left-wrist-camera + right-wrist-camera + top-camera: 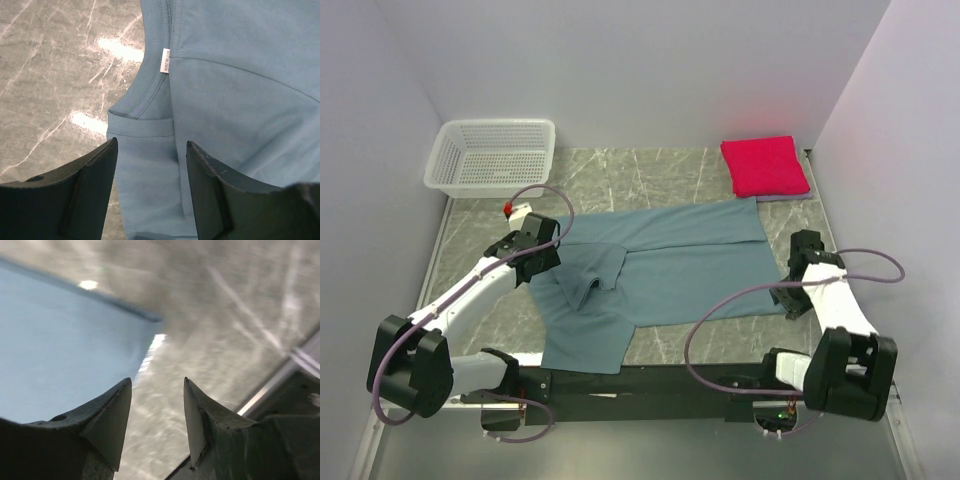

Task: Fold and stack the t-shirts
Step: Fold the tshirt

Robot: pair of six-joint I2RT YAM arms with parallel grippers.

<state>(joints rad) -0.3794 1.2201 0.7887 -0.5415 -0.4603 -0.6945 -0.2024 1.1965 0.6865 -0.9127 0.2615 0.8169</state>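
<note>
The teal-blue t-shirt [680, 268] lies partly folded across the middle of the table, one sleeve hanging toward the near edge. My left gripper [544, 258] is open above its collar end. In the left wrist view the gripper [150, 150] is open, with the neckline and white label [165, 61] just ahead of the fingers. My right gripper [798, 296] is open and empty beside the shirt's right corner. In the right wrist view the gripper [156, 390] is over bare table, with the cloth [60, 350] to its left. The crimson-pink t-shirt [764, 165] lies folded at the back right on a thin pale lavender edge [786, 198].
A white mesh basket [492, 153] stands at the back left corner. White walls close in the table on the left, back and right. Marble tabletop [650, 180] shows between the basket and the folded shirts. A metal rail [280, 380] runs along the right edge.
</note>
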